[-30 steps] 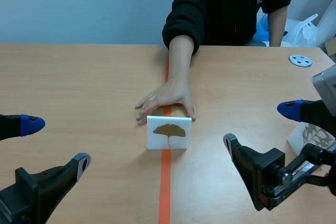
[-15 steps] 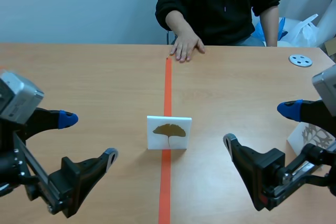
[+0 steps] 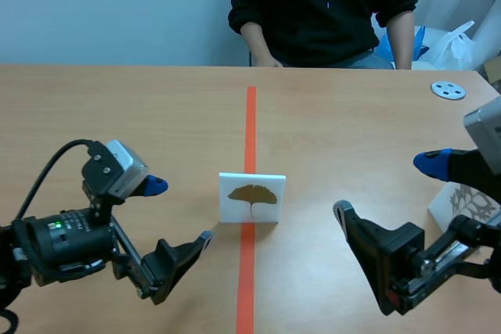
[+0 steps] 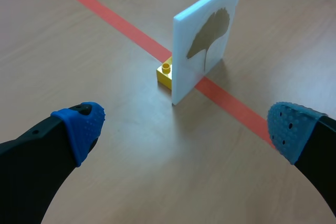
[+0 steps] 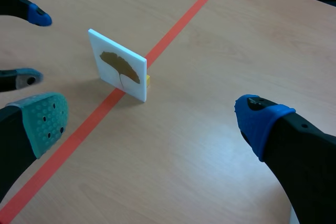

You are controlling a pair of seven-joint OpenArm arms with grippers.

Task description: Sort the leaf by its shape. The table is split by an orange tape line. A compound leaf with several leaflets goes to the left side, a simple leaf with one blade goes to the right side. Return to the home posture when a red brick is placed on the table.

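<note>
Leaf card (image 3: pixel 252 198) found upright on the orange tape line (image 3: pixel 250 123), straight ahead of the left gripper (image 3: pixel 181 211) (fingers wide apart, empty) and nearer to it than to the right gripper (image 3: pixel 384 187), equally spread.

Black arms (image 3: pixel 70 244), blue dotted end effector pads (image 4: pixel 81 124), grey wrist housing (image 3: pixel 125 163), looping cable (image 3: pixel 61 151)
</note>
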